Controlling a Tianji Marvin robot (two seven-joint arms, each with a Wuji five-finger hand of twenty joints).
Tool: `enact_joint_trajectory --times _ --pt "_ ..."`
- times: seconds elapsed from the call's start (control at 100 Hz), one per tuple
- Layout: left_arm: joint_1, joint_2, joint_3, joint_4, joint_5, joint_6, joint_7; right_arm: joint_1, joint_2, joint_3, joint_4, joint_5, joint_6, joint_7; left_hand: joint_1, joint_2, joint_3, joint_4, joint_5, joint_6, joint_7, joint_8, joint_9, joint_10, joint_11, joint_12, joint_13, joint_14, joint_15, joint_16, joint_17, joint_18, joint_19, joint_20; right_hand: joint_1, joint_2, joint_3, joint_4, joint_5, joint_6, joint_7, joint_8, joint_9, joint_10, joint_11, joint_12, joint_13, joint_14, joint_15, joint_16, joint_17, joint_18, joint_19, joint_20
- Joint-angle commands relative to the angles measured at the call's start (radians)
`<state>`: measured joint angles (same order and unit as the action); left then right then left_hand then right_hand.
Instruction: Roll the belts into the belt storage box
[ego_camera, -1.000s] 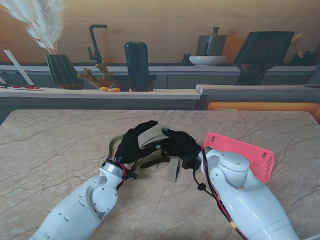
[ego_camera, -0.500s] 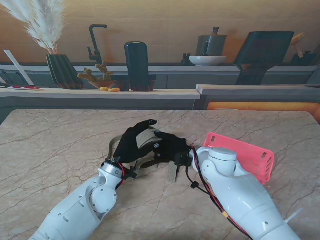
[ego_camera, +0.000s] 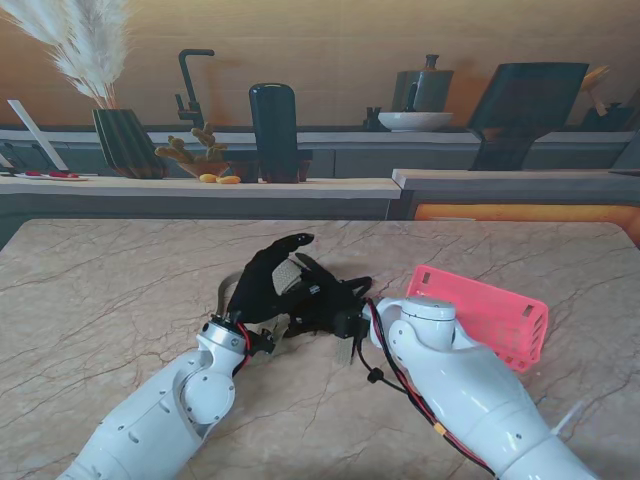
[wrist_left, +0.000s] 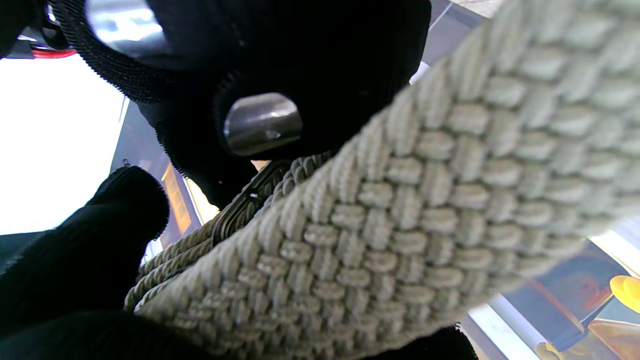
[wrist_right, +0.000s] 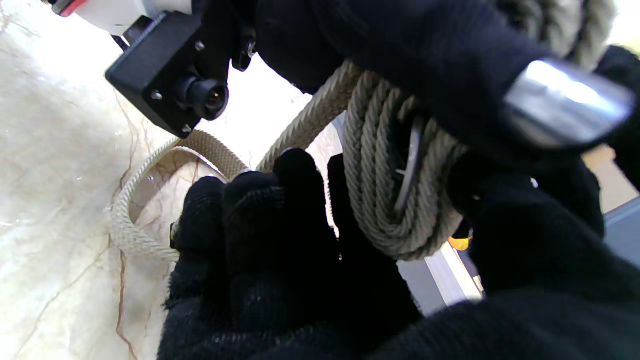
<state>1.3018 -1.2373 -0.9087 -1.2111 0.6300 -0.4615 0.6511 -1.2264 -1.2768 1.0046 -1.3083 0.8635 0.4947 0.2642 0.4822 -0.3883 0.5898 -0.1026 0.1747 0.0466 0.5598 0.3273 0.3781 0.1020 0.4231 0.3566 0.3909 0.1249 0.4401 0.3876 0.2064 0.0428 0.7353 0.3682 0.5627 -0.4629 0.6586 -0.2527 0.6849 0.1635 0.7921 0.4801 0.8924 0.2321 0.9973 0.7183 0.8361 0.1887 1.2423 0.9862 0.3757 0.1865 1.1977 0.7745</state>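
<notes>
Forearms in white casing rise from the near corners of the stand view and meet over the middle of the marble tabletop (ego_camera: 120, 290). Both end in black-gloved hands pressed together around one woven beige belt (ego_camera: 288, 276). The left robot hand (ego_camera: 262, 287) holds the belt's coiled part with its fingers raised and curled, one fingertip pointing away from me; the left wrist view is almost filled by the braided webbing (wrist_left: 400, 210), with a gloved finger (wrist_left: 95, 235) lying against it. The right robot hand (ego_camera: 330, 297) is closed on the same coil from the right side; its wrist view shows several turns of the belt (wrist_right: 385, 165) wound into a roll, a thin metal piece tucked inside the turns, and gloved fingers (wrist_right: 260, 220) bent in front of the roll. From the coil, a loose stretch of the belt runs down to the tabletop and lies there in an open loop (wrist_right: 145, 200) near the left wrist, while a short tail hangs just beside the right wrist. To the right of the hands, a little farther from me, the pink slotted belt storage box (ego_camera: 490, 312) sits on the tabletop, partly hidden by the right forearm, apart from the belt. Beyond the tabletop's far edge a counter carries a vase of pampas grass (ego_camera: 115, 120), a dark upright container (ego_camera: 273, 130) and a white bowl (ego_camera: 415, 121).
</notes>
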Motion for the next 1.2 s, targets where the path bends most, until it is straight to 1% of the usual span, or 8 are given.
enact_joint_trajectory --times 0.0,0.26,0.38,0.44,0.49,0.79,1.02,1.19 --pt "0.0 -0.014 0.014 0.004 0.007 0.014 -0.012 -0.011 -0.027 -0.021 -0.064 0.011 -0.011 0.036 0.054 -0.033 0.028 0.019 -0.032 0.015 -0.047 -0.018 -0.046 0.004 0.019 -0.012 -0.035 -0.025 -0.001 -0.011 -0.017 -0.054 -0.021 -0.012 0.243 0.018 0.141 0.059 0.135 -0.304 0.161 -0.008 -0.008 0.034 0.014 0.007 -0.011 -0.043 0.02 0.014 0.0 -0.032 0.041 0.032" --pt "-0.013 -0.016 0.023 0.017 -0.009 0.06 -0.025 -0.039 -0.01 -0.016 -0.098 0.018 -0.043 0.082 0.15 0.042 -0.022 0.03 -0.025 0.031 -0.042 -0.013 -0.021 0.0 0.038 -0.003 -0.022 -0.021 0.017 -0.005 -0.037 0.007 0.031 0.018 0.242 0.016 0.143 0.061 0.137 -0.298 0.16 -0.012 -0.002 0.035 0.011 0.003 -0.01 -0.042 0.018 0.012 0.0 -0.032 0.041 0.033" --pt "-0.006 -0.021 0.02 0.009 -0.05 0.069 -0.053 -0.039 -0.006 -0.019 -0.092 0.025 -0.056 0.117 0.305 0.202 -0.147 0.038 0.061 -0.014 0.141 0.1 0.162 -0.052 0.068 0.016 0.104 -0.039 0.037 0.009 0.019 0.079 0.122 0.057 0.241 0.021 0.141 0.062 0.133 -0.294 0.158 -0.014 -0.003 0.034 0.009 0.001 -0.01 -0.04 0.015 0.01 -0.001 -0.03 0.037 0.031" --pt "-0.002 -0.025 0.018 0.003 -0.067 0.067 -0.058 -0.036 -0.007 -0.021 -0.09 0.026 -0.054 0.12 0.633 0.287 -0.537 0.03 0.165 -0.062 0.265 0.061 0.316 -0.075 0.093 0.022 0.17 -0.046 0.059 0.014 0.044 0.098 0.166 0.074 0.24 0.023 0.139 0.063 0.127 -0.289 0.154 -0.017 -0.004 0.033 0.008 0.0 -0.009 -0.04 0.01 0.008 -0.001 -0.03 0.036 0.031" --pt "0.003 -0.028 0.016 -0.002 -0.079 0.06 -0.059 -0.033 -0.008 -0.023 -0.09 0.023 -0.048 0.111 0.724 0.333 -0.612 0.022 0.238 -0.084 0.315 0.063 0.409 -0.075 0.108 0.024 0.215 -0.041 0.081 0.018 0.064 0.105 0.195 0.085 0.238 0.024 0.136 0.064 0.123 -0.282 0.149 -0.022 -0.006 0.032 0.005 -0.001 -0.009 -0.04 0.005 0.005 -0.001 -0.029 0.036 0.031" --pt "0.064 -0.043 -0.015 -0.081 -0.202 0.029 -0.099 0.011 -0.007 -0.084 -0.094 -0.198 -0.006 -0.002 0.764 0.392 -0.628 0.023 0.231 -0.116 0.333 0.07 0.418 -0.087 0.048 -0.008 0.222 -0.056 0.077 0.006 0.071 0.109 0.216 0.093 0.132 0.015 -0.016 0.099 0.092 -0.196 0.121 -0.09 0.0 0.053 -0.043 -0.064 -0.007 0.003 -0.063 -0.065 -0.005 0.001 0.016 0.0" --pt "0.086 -0.047 -0.034 -0.111 -0.247 0.046 -0.109 0.033 -0.002 -0.119 -0.095 -0.397 0.019 -0.081 0.809 0.403 -0.605 0.032 0.192 -0.122 0.342 0.073 0.332 -0.067 0.012 -0.021 0.156 -0.051 0.044 -0.005 0.038 0.108 0.182 0.079 0.009 0.029 0.017 0.119 0.141 -0.138 -0.068 0.03 -0.009 0.08 -0.064 -0.107 -0.021 0.042 -0.086 -0.109 -0.022 0.027 0.028 -0.039" --pt "0.088 -0.047 -0.038 -0.118 -0.258 0.06 -0.113 0.026 0.007 -0.112 -0.107 -0.489 0.019 -0.116 0.809 0.388 -0.577 0.027 0.212 -0.081 0.373 0.077 0.468 -0.042 0.184 0.058 0.245 0.004 0.129 0.031 0.084 0.119 0.233 0.101 0.054 0.019 0.019 0.109 0.13 -0.145 -0.044 0.028 0.0 0.078 -0.068 -0.117 -0.014 0.043 -0.094 -0.119 -0.017 0.03 0.034 -0.045"
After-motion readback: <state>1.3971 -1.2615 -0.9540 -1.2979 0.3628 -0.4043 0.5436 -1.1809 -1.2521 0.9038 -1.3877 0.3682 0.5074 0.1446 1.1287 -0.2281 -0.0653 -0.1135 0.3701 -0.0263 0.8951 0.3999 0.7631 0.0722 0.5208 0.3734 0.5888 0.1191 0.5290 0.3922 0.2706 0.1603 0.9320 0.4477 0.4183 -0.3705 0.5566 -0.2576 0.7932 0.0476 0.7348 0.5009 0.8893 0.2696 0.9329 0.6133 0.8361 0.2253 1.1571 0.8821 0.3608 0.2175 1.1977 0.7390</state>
